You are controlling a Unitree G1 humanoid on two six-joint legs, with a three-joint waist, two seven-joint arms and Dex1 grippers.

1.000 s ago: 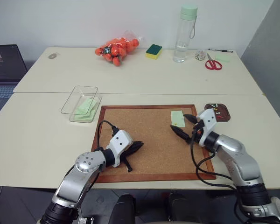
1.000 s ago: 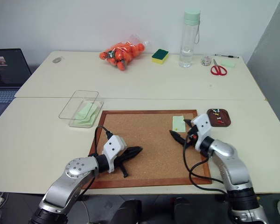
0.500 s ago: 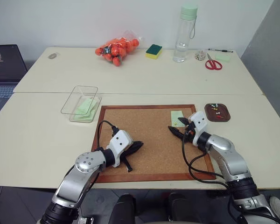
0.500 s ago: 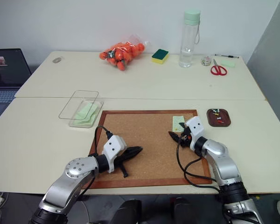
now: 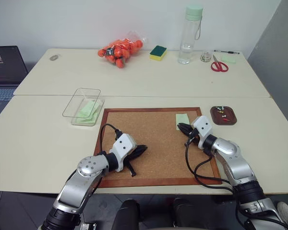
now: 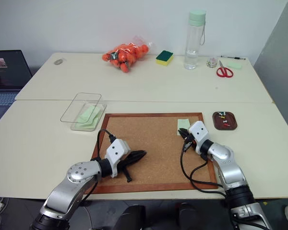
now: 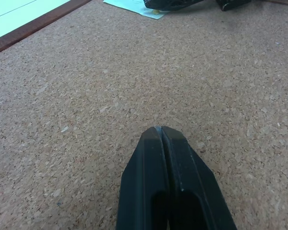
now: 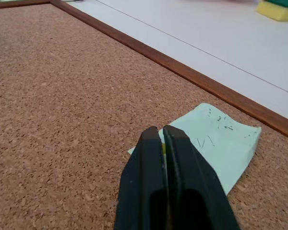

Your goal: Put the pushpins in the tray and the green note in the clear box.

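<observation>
Right claw (image 5: 181, 127): I am clenching it at the near edge of the green note (image 5: 182, 120).
Left claw (image 5: 144, 149): I am keeping it clenched, empty, over the cork board (image 5: 153, 139).

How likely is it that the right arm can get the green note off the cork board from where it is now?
Probably yes. The right gripper is shut at the near edge of the green note on the cork board. Whether it grips the paper can't be told.
</observation>
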